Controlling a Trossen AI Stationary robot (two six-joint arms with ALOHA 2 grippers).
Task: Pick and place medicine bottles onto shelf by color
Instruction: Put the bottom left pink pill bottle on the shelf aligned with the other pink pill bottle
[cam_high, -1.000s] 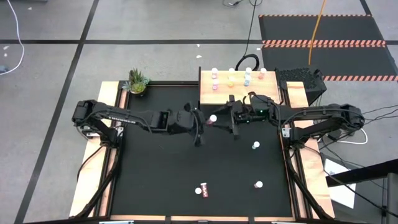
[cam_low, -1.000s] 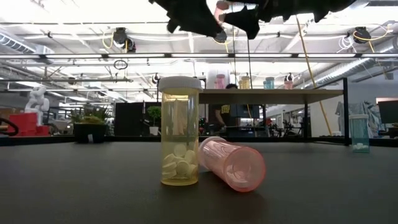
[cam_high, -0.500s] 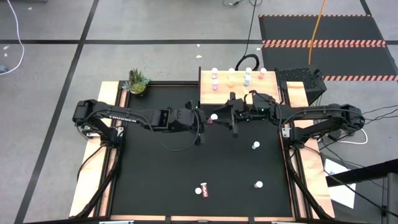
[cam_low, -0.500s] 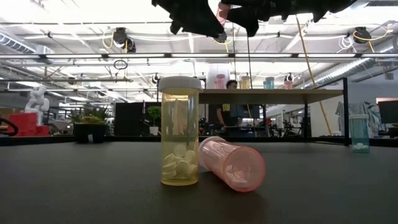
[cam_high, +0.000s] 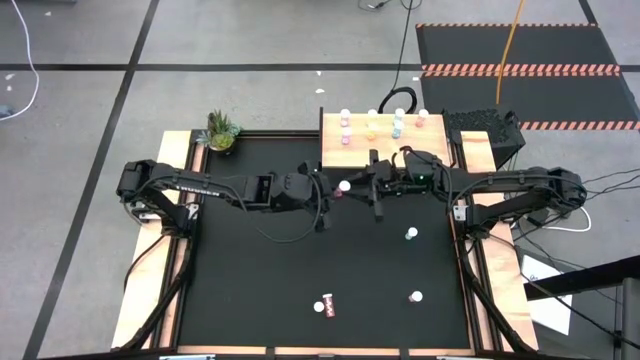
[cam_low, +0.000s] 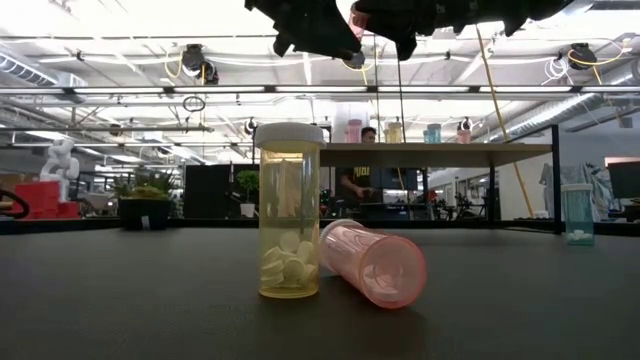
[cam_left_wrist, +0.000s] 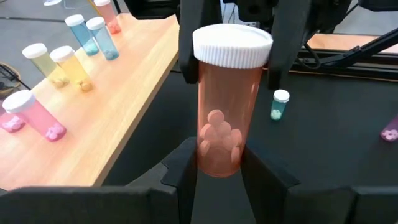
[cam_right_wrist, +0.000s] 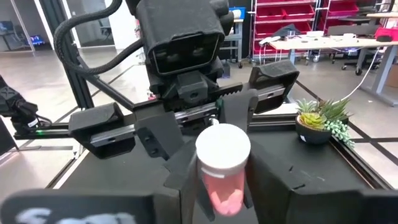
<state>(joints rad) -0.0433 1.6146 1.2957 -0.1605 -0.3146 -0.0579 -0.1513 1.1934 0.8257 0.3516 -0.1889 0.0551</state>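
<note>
A pink medicine bottle (cam_left_wrist: 227, 112) with a white cap hangs level above the table's far middle, just in front of the shelf (cam_high: 385, 150). My left gripper (cam_left_wrist: 219, 163) is shut on its base end. From the other side my right gripper (cam_right_wrist: 221, 180) is shut on its cap end (cam_high: 343, 186). Pink, yellow, blue and red bottles stand on the shelf (cam_left_wrist: 118, 93). A yellow bottle (cam_low: 290, 215) stands near the table's front edge, with a pink one (cam_low: 372, 262) lying on its side against it. My left gripper pinches the bottle's lower body (cam_left_wrist: 219, 149) between its two fingers, coming level from the table's left and lying along the bottle. The bottle is lifted clear, its cap pointing right. My right gripper has its two fingers (cam_left_wrist: 189, 56) against opposite sides of the white cap (cam_left_wrist: 233, 46), coming level from the table's right, along the bottle.
A teal and a purple bottle stand on the black table's right half. A small potted plant (cam_high: 221, 132) sits at the far left corner. A person shows in the room beyond the table in the low view.
My right gripper has shut its fingers on the cap end of the pink bottle that my left gripper holds. The bottle has stayed level and in place between the two grippers.
</note>
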